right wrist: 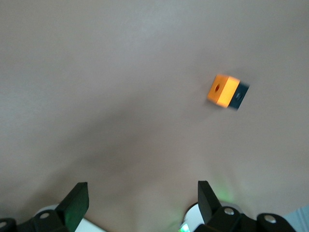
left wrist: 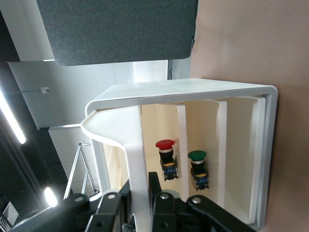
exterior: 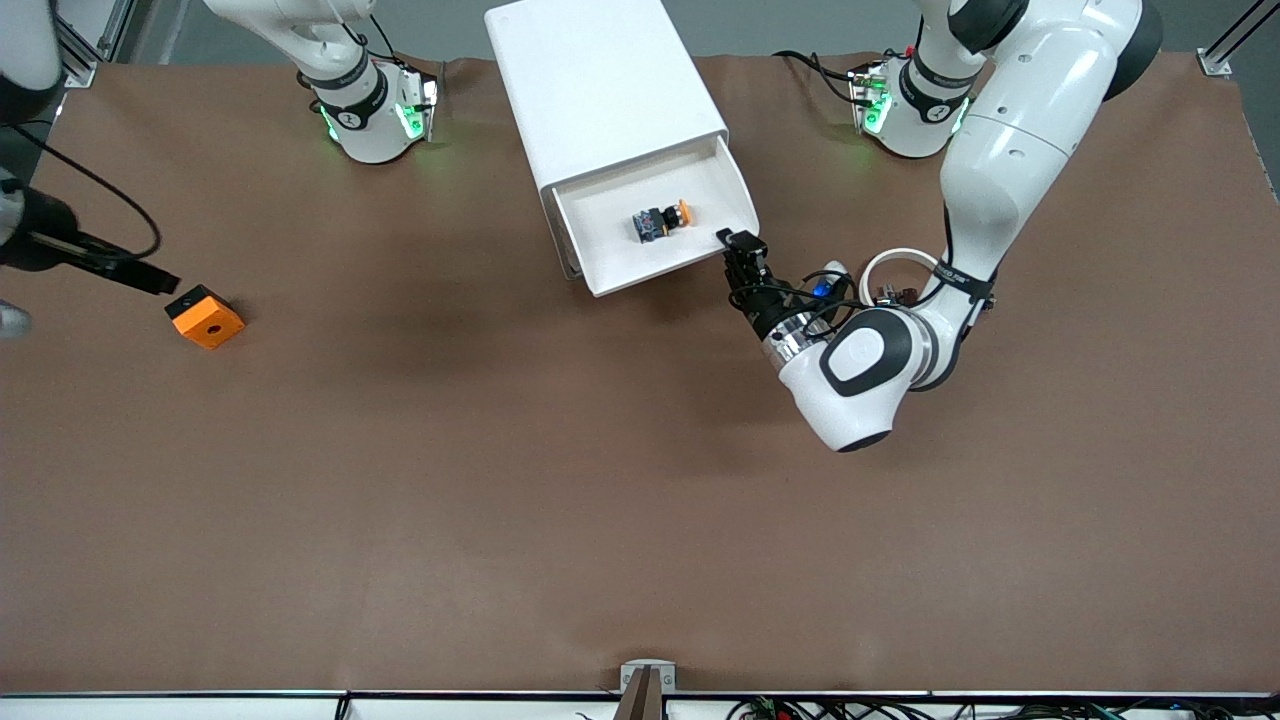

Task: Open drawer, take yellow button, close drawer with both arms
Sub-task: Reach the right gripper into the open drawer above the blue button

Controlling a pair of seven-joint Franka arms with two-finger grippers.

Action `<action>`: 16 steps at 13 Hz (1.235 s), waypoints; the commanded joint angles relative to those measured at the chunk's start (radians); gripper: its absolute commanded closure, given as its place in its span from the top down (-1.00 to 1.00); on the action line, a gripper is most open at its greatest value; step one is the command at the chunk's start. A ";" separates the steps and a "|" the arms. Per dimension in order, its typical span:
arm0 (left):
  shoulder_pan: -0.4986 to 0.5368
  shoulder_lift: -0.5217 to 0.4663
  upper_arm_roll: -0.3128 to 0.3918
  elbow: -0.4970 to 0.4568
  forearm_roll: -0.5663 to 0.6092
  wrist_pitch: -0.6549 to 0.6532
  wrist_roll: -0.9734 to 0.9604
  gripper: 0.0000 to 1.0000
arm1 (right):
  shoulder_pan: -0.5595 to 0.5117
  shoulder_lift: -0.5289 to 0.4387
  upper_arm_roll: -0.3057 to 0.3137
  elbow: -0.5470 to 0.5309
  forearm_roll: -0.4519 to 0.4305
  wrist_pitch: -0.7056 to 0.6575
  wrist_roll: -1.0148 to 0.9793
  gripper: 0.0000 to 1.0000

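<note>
The white cabinet (exterior: 600, 90) stands in the middle, toward the arms' bases. Its uppermost drawer (exterior: 612, 250) is pulled out toward the front camera. The button (exterior: 662, 220), orange-capped with a black and blue body, lies on its side on the drawer floor. My left gripper (exterior: 742, 248) is shut on the drawer's front lip (left wrist: 131, 154) at the corner toward the left arm's end. In the left wrist view that gripper (left wrist: 139, 191) has one finger on each face of the lip. My right gripper (right wrist: 142, 200) hangs open and empty, high over the table at the right arm's end.
An orange square block (exterior: 205, 316) with a hole lies on the brown table toward the right arm's end, also seen as the block (right wrist: 223, 90). Inside the cabinet, below the drawer, lie a red-capped button (left wrist: 166, 159) and a green-capped button (left wrist: 198, 166).
</note>
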 commanded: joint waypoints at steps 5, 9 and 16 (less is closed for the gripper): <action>0.030 -0.011 0.024 0.024 -0.050 -0.020 -0.002 -0.51 | 0.314 -0.024 0.001 0.062 0.111 -0.036 0.667 1.00; 0.030 -0.011 0.029 0.026 -0.050 -0.014 0.006 0.92 | 0.539 -0.007 -0.001 0.069 0.103 0.075 1.034 1.00; 0.030 -0.018 0.030 0.104 0.022 0.060 0.171 1.00 | 0.776 0.152 -0.002 0.067 0.008 0.277 1.398 1.00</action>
